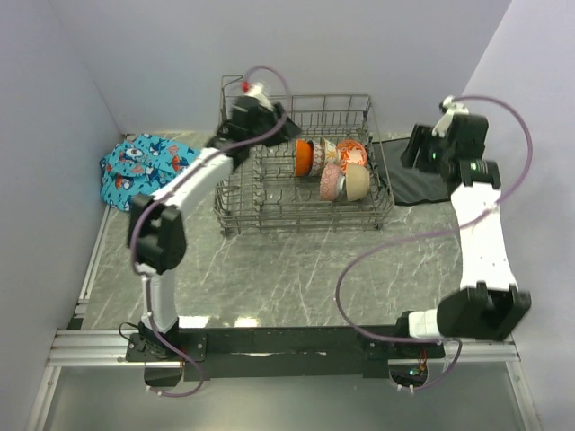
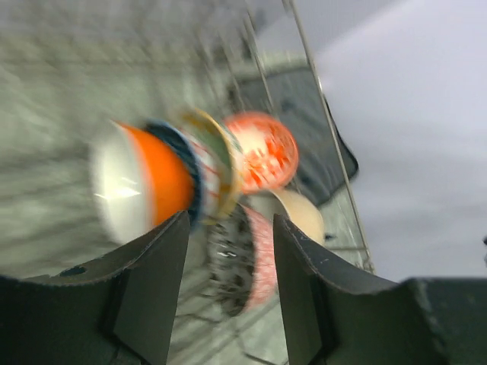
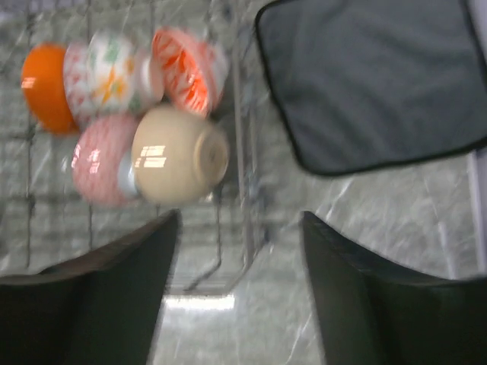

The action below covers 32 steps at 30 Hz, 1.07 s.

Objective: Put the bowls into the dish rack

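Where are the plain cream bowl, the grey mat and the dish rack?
plain cream bowl [image 3: 179,163], right wrist view, its rounded outer side.
grey mat [image 3: 373,84], right wrist view, middle of its surface.
dish rack [image 1: 296,223], top external view, its near wall.

Left tool [image 2: 230,228], right tool [image 3: 240,222]: jaws apart.

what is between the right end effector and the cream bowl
Only the dish rack's right wire wall stands between the right end effector and the cream bowl, which lies on its side inside. From above, the bowl is uncovered.
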### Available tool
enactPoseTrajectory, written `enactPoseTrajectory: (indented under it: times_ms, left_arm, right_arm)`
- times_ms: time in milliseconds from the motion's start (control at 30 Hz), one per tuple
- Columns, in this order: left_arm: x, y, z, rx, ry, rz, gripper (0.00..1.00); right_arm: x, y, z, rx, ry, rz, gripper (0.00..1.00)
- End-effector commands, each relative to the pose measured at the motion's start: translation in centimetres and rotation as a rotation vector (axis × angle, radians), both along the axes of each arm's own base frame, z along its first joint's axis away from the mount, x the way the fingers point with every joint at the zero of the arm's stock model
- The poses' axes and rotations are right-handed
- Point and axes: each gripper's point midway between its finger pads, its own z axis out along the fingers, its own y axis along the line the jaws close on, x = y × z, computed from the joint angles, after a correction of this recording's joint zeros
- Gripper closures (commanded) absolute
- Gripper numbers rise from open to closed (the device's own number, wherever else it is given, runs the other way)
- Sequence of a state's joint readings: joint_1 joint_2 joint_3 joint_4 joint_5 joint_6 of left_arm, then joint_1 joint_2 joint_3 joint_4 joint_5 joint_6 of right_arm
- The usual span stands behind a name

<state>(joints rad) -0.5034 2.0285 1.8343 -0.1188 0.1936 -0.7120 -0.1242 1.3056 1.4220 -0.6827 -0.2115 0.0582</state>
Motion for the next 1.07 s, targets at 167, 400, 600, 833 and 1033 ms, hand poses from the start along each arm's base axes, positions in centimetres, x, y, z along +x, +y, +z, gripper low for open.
enactPoseTrajectory:
  times_ms: [167, 400, 600, 833, 1033]
  left_arm:
    - [-2.9, 9.0, 10.2, 0.104, -0.332, 0.045, 0.47]
    - [-4.1, 14.4, 13.3, 0.334, -0.517, 0.171, 0.39]
    - [-2.8, 22.1, 14.5, 0.576, -0.564, 0.365, 0.13]
    - [-1.1, 30.6, 11.2, 0.645, -0.441, 0.548, 0.03]
    - [1.1, 34.9, 9.0, 0.644, -0.370, 0.621, 0.04]
  right_arm:
    - [10.4, -0.2, 3.9, -0.048, -0.119, -0.049, 0.41]
    - [14.2, -0.1, 2.9, -0.027, -0.140, -0.166, 0.00]
    - [15.7, -0.4, 5.6, -0.009, -0.201, -0.232, 0.00]
    - [12.5, -1.6, 5.8, -0.073, -0.188, -0.267, 0.00]
    - [9.9, -1.9, 6.6, -0.089, -0.214, -0.276, 0.00]
